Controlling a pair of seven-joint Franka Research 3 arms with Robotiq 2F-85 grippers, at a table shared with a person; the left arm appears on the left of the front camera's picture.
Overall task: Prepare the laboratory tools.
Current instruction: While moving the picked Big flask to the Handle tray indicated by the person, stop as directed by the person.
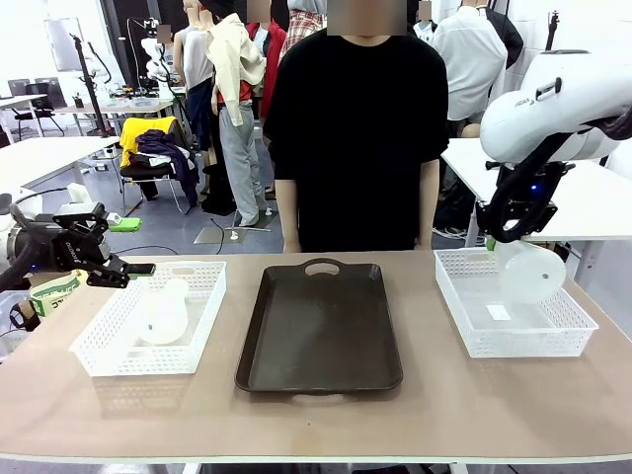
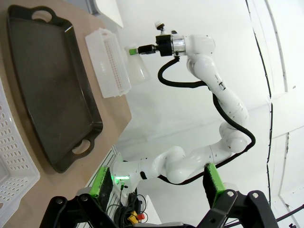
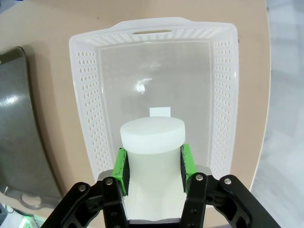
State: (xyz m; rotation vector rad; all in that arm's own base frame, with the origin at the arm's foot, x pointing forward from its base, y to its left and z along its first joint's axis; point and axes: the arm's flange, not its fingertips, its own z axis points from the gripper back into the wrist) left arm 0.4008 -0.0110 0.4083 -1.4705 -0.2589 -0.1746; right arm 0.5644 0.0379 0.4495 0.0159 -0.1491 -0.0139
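One frosted white conical flask hangs above the right white mesh basket, its base tipped toward the camera. My right gripper is shut on its neck. In the right wrist view the green pads press both sides of the flask's neck over the basket's floor. The second flask lies on its side in the left mesh basket. My left gripper hovers at that basket's far left corner. It is open, with nothing between its fingers.
A dark brown tray lies in the middle of the table between the baskets. A person in a black shirt stands at the far edge behind it. A white and green package sits at the table's left edge.
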